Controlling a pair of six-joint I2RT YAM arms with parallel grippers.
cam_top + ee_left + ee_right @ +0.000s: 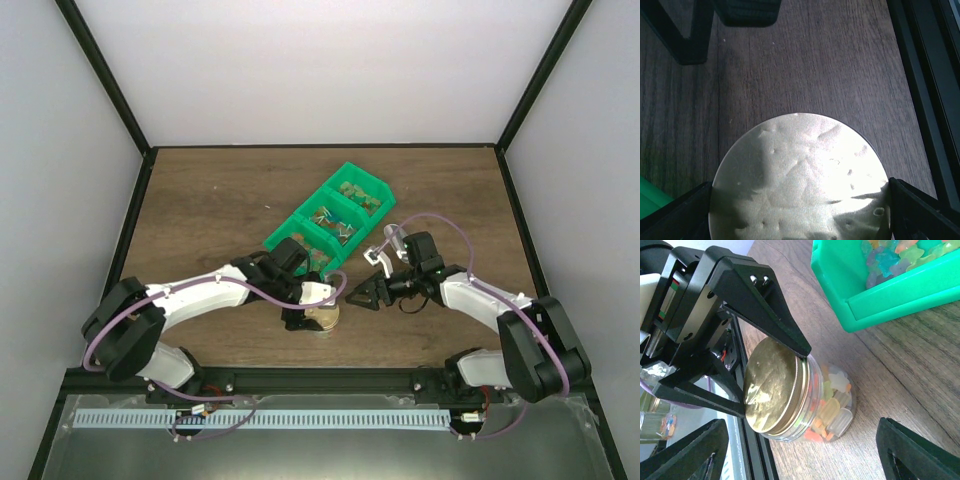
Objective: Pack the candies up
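Note:
A clear jar holding mixed orange, yellow, green and pale candies stands on the wooden table near the front edge. A gold lid sits on it; the lid fills the lower left wrist view. My left gripper is shut on the lid from above, one finger on each side, and in the top view it covers the jar. My right gripper is open and empty, just right of the jar, jaws wide and apart from it; the top view shows it too.
A green bin with several compartments of candies lies diagonally behind the jar; its near corner shows in the right wrist view. A small pale shiny object sits by the right wrist. The black front rail runs close in front of the jar.

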